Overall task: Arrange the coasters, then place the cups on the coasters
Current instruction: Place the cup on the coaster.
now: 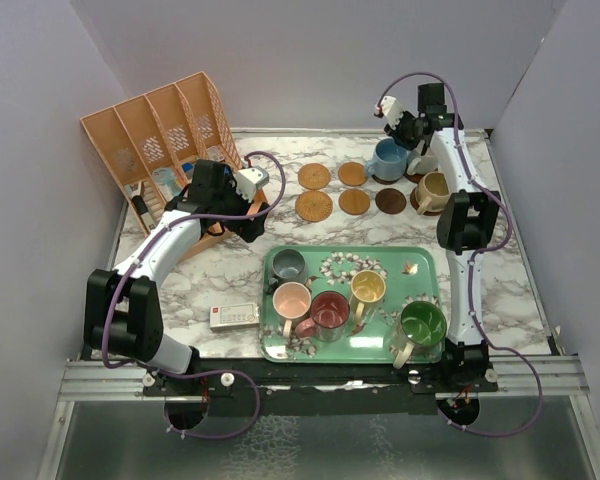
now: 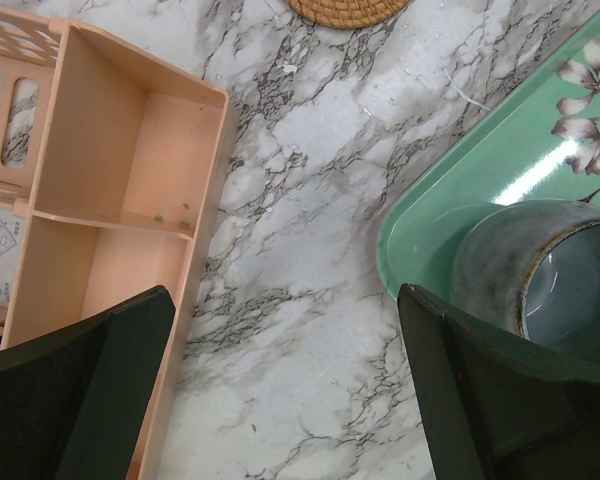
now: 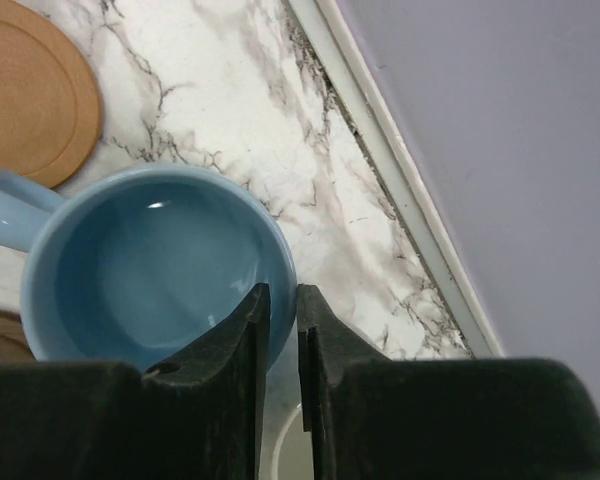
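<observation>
The glossy light-blue ceramic mug (image 3: 155, 265) stands upright at the back right of the white marble-patterned table (image 1: 225, 270). It sits third from the left in the rear row of round coasters, with its handle pointing toward the smooth orange coaster (image 1: 352, 173) beside it. In the right wrist view we see a sliver of brown disc at its base, but we cannot tell whether the mug sits squarely on it. The right claw (image 3: 283, 292) straddles the mug's rim with one finger inside and one outside, the two nearly together. We cannot tell whether they pinch the wall or merely flank it.

To the front right stands the tan ceramic mug (image 1: 432, 188), with a dark disc edge showing beneath it. To its left lie the dark brown coaster (image 1: 390, 200) and the second smooth orange coaster (image 1: 354, 201). Farthest left are the two woven tan coasters (image 1: 314, 176).

Closer to the arm bases, the green floral rectangular tray (image 1: 430, 285) holds five mugs:
- the grey mug (image 1: 287, 266)
- the pink mug (image 1: 292, 300)
- the dark red mug (image 1: 330, 312)
- the yellow mug (image 1: 367, 290)
- the green mug (image 1: 421, 325)

The left claw (image 2: 285, 300) hovers with its fingers spread wide, pinching nothing. It is over bare table between the tray's corner and the peach plastic divided rack (image 1: 140, 140). A small white and red box (image 1: 233, 316) lies just left of the tray.
</observation>
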You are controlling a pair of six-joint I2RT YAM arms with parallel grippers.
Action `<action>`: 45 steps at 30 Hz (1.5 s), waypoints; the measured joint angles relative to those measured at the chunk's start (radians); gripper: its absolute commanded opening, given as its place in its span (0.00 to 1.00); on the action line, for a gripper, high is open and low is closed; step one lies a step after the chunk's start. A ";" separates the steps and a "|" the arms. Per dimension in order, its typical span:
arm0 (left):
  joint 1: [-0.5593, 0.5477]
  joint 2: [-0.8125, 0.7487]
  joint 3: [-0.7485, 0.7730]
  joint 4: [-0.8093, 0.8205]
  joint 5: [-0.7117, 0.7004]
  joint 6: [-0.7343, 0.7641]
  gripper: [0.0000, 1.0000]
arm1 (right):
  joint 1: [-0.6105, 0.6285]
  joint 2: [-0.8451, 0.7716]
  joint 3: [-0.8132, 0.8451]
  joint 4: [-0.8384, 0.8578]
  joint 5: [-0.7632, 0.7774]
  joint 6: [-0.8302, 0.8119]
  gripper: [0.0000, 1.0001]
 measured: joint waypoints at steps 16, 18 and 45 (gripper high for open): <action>0.000 0.008 0.000 0.003 0.000 0.000 0.99 | 0.000 0.000 0.000 0.053 0.003 0.027 0.24; 0.000 0.008 0.000 0.003 0.000 0.000 0.99 | 0.000 -0.008 -0.012 0.057 0.003 0.049 0.25; 0.000 -0.014 -0.017 0.014 0.024 -0.003 0.99 | 0.093 -0.173 -0.187 0.094 0.080 0.642 0.50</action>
